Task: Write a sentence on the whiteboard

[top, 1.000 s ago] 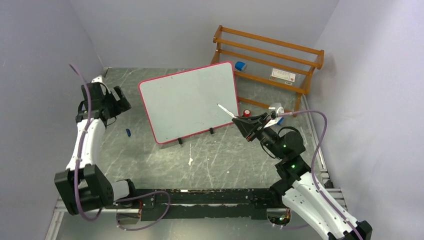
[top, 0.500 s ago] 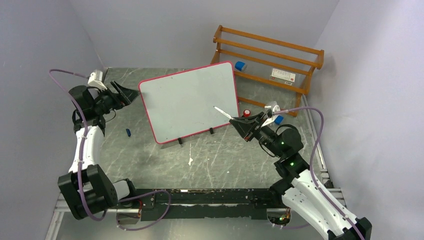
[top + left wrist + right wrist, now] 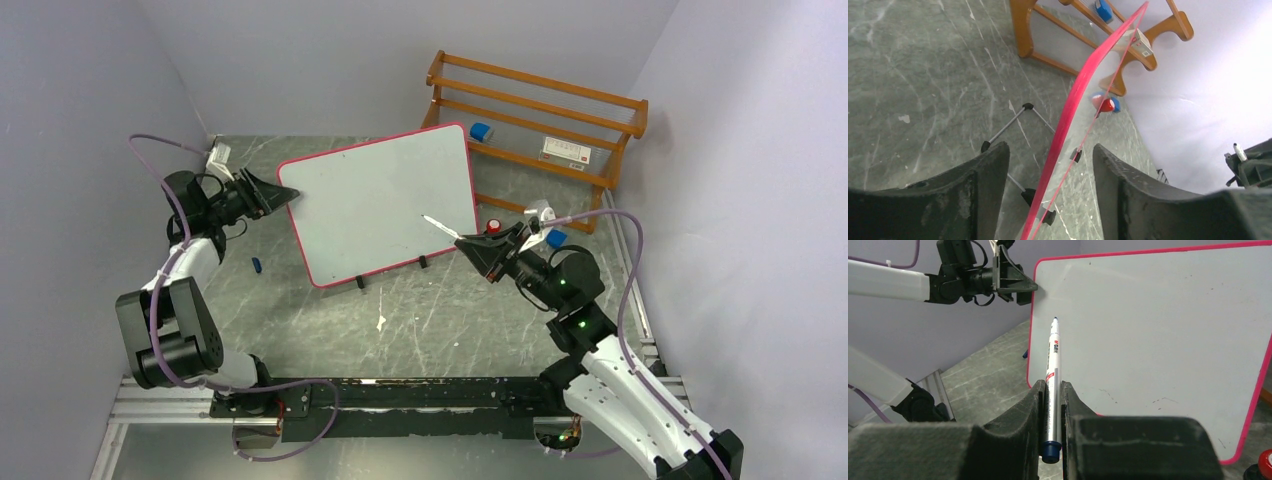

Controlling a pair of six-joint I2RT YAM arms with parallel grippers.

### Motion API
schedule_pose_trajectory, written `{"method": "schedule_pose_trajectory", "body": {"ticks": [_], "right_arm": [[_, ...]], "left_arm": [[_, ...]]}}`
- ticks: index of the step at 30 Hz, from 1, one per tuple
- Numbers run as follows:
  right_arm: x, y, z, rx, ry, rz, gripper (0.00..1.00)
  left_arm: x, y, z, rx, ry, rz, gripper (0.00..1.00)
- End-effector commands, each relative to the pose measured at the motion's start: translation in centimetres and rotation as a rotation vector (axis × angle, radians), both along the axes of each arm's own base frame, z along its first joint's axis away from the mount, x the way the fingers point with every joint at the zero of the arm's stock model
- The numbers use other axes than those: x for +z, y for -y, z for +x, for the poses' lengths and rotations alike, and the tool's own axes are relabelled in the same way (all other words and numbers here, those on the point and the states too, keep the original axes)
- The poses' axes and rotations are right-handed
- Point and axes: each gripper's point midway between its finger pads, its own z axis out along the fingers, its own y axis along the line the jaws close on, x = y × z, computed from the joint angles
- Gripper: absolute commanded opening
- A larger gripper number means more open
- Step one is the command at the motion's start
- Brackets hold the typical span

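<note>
Centrally, on a grey marbled table (image 3: pixel 420 310), the whiteboard (image 3: pixel 380 205) is seen standing tilted back on small black feet, its white face turned toward the two arms and edged by a thin pink-red frame. Only a few faint dark specks are seen on the surface in the right wrist view.

The left gripper (image 3: pixel 288 196) is held at the board's left edge, close to the upper corner. Its two black fingers (image 3: pixel 983 185) are spread on either side of the red frame, and a gap is seen between each finger and the frame in the left wrist view – the edge is straddled, not pinched.

The right gripper (image 3: pixel 470 245) is clenched on a white marker (image 3: pixel 440 225) with a blue tip. The marker is gripped near its rear end, with the barrel aimed at the board. From above, the tip is seen over the lower right part of the board; whether the surface is touched cannot be told.

A wooden rack (image 3: pixel 540 110) is placed behind the board on the right, and a blue object (image 3: pixel 481 131) and a white labelled box (image 3: pixel 566 151) are seen on it. A red-topped item (image 3: pixel 493 227) is seen just beside the board's lower right corner. A small blue cap (image 3: pixel 257 265) is seen on the table, left of the board
</note>
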Motion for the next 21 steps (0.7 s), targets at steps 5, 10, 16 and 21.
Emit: {"method": "schedule_pose_trajectory", "body": {"ticks": [5, 10, 16, 21], "right_arm": [[1.6, -0.5, -0.2, 0.031, 0.057, -0.005, 0.00], [1.5, -0.8, -0.2, 0.045, 0.059, -0.010, 0.00], [1.2, -0.9, -0.2, 0.050, 0.062, -0.021, 0.00], [0.9, -0.9, -0.1, 0.050, 0.065, -0.030, 0.00]], "left_arm": [[-0.2, 1.9, -2.1, -0.166, 0.074, -0.049, 0.46], [-1.2, 2.9, -3.3, -0.233, 0.077, -0.057, 0.31], [-2.4, 4.5, -4.7, -0.318, 0.078, -0.033, 0.10], [-4.5, 5.9, -6.0, -0.367, 0.015, 0.047, 0.05]]}}
